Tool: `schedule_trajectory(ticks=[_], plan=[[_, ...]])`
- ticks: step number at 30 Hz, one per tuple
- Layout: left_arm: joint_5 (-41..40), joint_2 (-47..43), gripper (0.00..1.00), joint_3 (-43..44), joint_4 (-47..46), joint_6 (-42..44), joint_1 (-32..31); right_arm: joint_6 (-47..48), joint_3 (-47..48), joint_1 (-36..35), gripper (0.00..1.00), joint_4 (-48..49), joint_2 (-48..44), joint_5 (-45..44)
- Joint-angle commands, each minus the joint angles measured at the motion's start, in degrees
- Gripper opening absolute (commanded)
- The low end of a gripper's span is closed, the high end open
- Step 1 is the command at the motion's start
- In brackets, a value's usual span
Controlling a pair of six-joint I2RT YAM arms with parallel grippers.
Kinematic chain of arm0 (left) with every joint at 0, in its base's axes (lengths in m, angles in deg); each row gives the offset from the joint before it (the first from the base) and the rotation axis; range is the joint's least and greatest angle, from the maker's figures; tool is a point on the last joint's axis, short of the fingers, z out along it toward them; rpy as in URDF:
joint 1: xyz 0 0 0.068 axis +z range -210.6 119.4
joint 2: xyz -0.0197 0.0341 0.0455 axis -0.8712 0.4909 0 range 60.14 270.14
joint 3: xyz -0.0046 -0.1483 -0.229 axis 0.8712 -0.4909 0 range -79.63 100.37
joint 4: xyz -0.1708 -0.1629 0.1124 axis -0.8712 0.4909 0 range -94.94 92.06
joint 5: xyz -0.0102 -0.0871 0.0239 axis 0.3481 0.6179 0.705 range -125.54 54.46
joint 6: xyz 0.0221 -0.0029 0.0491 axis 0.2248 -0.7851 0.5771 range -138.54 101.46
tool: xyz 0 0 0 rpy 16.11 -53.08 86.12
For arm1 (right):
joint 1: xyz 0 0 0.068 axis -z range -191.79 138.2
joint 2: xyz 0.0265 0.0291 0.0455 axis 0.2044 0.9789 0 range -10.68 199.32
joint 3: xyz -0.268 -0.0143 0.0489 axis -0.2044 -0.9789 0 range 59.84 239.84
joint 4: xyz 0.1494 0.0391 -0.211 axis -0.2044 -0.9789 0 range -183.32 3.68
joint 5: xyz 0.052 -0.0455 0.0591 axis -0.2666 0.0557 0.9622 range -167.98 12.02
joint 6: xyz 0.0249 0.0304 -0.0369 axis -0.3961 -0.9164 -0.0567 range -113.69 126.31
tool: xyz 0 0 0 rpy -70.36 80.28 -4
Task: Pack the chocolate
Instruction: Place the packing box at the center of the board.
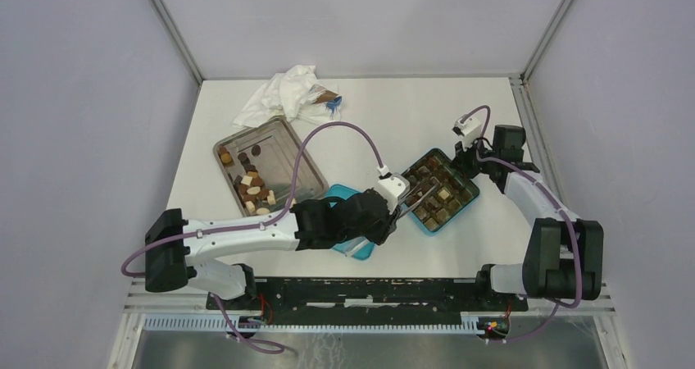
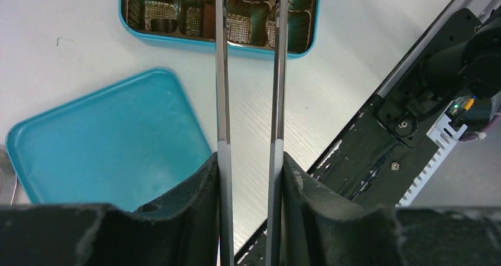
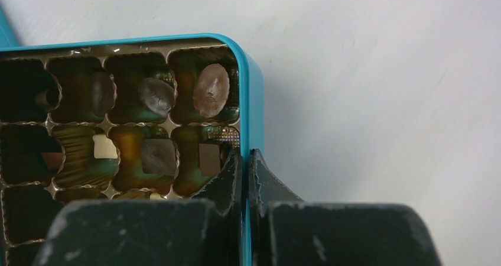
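Top: left gripper [image 1: 387,215] clamped on tongs [image 1: 416,197], which reach over teal box [image 1: 456,213]. Arm hides most of teal lid [image 1: 344,193]. Chocolate [image 1: 252,190] mostly in metal tray [image 1: 283,131], some in box cells. Crumpled cloth [image 1: 283,94] behind tray.
Left wrist: tong tips cut off at frame top, can't tell if holding anything.
Right wrist: right gripper [image 3: 243,159] pinched shut on box wall, fingers hide near cells.

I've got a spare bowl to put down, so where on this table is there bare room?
Bare: the far right, between the crumpled cloth and the teal box; the near right strip between box and right arm. Crowded: the middle, where metal tray, lid, left gripper with tongs and box sit close.
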Motion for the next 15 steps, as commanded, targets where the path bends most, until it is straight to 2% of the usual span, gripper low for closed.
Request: schedule_trajectory(ticks=[1, 6, 15], plan=[[-1.0, 2.6, 0.02, 6.1, 4.5, -3.0, -0.4, -4.9, 4.6, 0.3, 0.02, 1.5, 3.1, 1.4], [-0.4, 5.7, 0.02, 7.5, 7.2, -4.0, -0.4, -5.1, 6.1, 0.4, 0.05, 0.0, 7.2, 0.6], [0.4, 9.3, 0.02, 10.3, 11.1, -5.3, -0.3, -4.9, 6.8, 1.0, 0.29, -0.8, 8.8, 0.3]])
